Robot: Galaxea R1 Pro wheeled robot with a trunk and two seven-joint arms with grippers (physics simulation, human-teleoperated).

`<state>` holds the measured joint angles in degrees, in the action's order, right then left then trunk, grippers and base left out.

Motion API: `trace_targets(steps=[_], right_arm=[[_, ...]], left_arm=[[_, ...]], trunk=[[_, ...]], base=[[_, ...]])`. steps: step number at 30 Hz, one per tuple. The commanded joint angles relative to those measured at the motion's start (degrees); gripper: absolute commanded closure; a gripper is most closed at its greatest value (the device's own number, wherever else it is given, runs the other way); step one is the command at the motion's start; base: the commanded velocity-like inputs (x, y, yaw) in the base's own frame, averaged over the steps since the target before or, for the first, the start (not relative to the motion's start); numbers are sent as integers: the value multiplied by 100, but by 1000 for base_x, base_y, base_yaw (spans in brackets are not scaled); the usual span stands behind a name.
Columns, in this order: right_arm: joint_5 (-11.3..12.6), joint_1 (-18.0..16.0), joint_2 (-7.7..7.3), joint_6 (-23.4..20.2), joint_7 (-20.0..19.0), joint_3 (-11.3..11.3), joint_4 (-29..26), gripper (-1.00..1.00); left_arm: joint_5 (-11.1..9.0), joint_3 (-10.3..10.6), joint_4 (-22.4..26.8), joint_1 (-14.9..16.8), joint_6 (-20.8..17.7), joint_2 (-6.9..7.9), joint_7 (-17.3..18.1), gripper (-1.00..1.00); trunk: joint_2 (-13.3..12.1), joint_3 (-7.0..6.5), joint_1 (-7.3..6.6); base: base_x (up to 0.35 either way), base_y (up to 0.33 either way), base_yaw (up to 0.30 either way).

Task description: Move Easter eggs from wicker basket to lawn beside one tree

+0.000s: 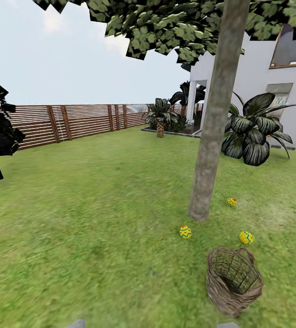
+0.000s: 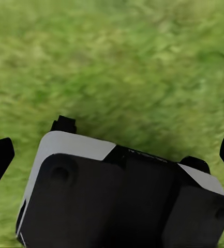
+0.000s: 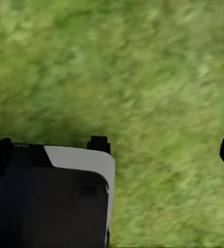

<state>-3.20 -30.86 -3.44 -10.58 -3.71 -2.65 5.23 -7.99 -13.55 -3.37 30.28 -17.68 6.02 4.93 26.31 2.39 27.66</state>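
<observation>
Head view: brown woven wicker basket [image 1: 234, 280] lower right, upright, mouth tilted toward camera.
Eggs: three yellow zigzag-patterned Easter eggs [image 1: 185, 232] [image 1: 246, 237] [image 1: 231, 201] on mottled green lawn [image 1: 88, 218] around grey-brown tree trunk [image 1: 213, 118].
Jaws: left gripper [image 2: 112, 152] fingers spread wide; right gripper [image 3: 112, 150] also apart.

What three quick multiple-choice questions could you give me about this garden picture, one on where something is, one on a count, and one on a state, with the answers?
1. Where do the eggs lie?
A. In the basket
B. On the lawn near the tree
C. By the fence

2. How many eggs show on the grass?
A. One
B. Two
C. Three

3. What state is the basket in?
A. Empty of eggs, as far as its inside shows
B. Full of eggs
C. Upside down

Answers:
1 B: each egg rests on the lawn close to the foot of the tree.
2 C: three yellow patterned eggs can be counted around the trunk.
3 A: the basket stands mouth up, and only wicker shows inside.
</observation>
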Motion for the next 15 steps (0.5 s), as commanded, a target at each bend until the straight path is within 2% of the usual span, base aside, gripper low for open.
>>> trace_targets(steps=[1, 5, 6, 9, 15], right_arm=[[-33, 74, 6, 29, 17, -25, 16, -100], [-30, 392, 17, 251, 81, -25, 29, -100], [-26, 507, 18, 295, 99, -25, 30, -100], [-19, 737, 18, 336, 148, -25, 31, -100], [0, 1365, -12, 850, 167, -22, 31, -100]], left_arm=[[-62, 1, -13, -82, -2, 0, 9, -100], [-62, 1, -14, -508, 81, -3, 8, -100], [-62, 1, -14, -690, 208, 1, 8, -100], [-62, 5, -14, -962, 371, -11, 8, -100], [-62, 10, -14, -1421, 579, -40, 8, -100]], trunk=[[-30, -7, -19], [-190, -79, -107], [-230, -97, -129], [-339, -146, -188], [-339, -146, -188]], base=[[0, 0, 0], [0, 0, 0], [0, 0, 0], [0, 0, 0], [0, 0, 0]])
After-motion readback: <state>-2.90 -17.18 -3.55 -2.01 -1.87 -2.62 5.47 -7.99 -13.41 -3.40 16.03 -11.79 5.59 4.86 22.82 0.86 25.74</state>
